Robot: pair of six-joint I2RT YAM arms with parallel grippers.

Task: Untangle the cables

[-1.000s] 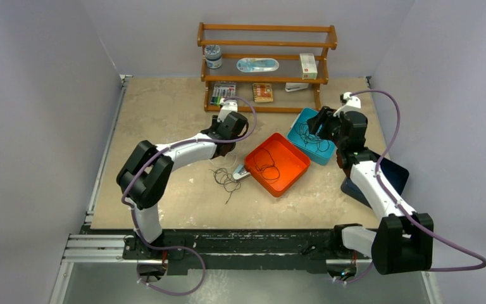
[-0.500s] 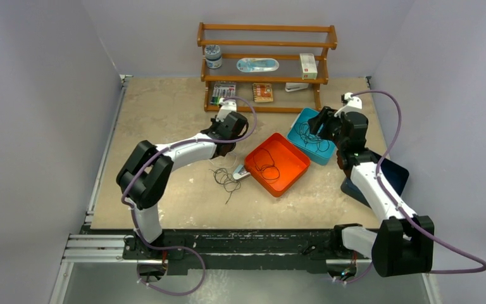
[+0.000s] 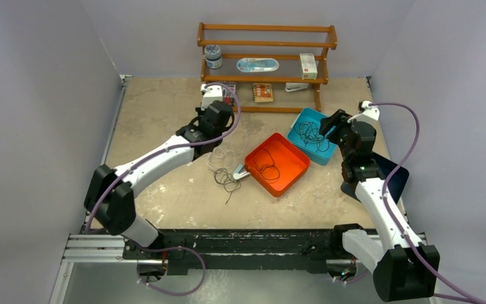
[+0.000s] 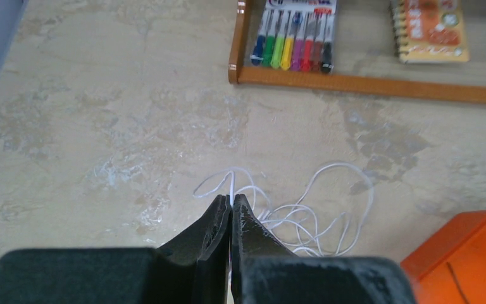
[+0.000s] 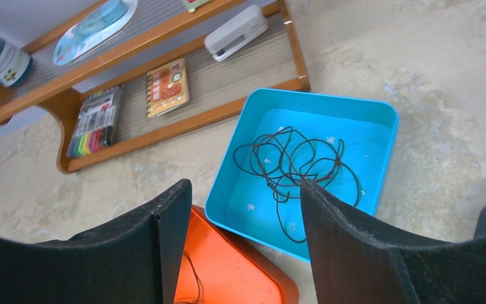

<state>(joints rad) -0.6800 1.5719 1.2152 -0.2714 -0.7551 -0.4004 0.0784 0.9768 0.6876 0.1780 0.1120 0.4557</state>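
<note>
At left of centre in the overhead view, the left arm reaches diagonally up across the mottled beige bench (image 3: 158, 114), its wrist tipped down over a thin white cable (image 4: 294, 215). The left claw (image 4: 231, 206) is pressed together, and the wrist view shows a strand of that cable running up into its tips, so it appears to be pinching the white cable. The rest of the cable lies in loose loops on the bench just beyond the claw.

Just below those loops in the overhead view sits a small knot of thin black cable (image 3: 228, 182). Whether the two cross cannot be told. This pair looks like the work left to do.

Right of the knot, the square orange plastic tray (image 3: 294, 166) holds one black cable loop (image 3: 266, 163). Beyond it, the square blue plastic tray (image 5: 367, 145) holds another coiled black cable (image 5: 291, 161). Two cables therefore appear sorted, each alone in a tray, which puts the task past its midpoint.

At right, the right arm stands folded upward with its wrist above the blue tray's right side. The right claw (image 5: 242, 190) is spread wide and holds nothing. It looks down on the tray, with the wooden shelf rack (image 3: 266, 44) across the top of the frame.
</note>
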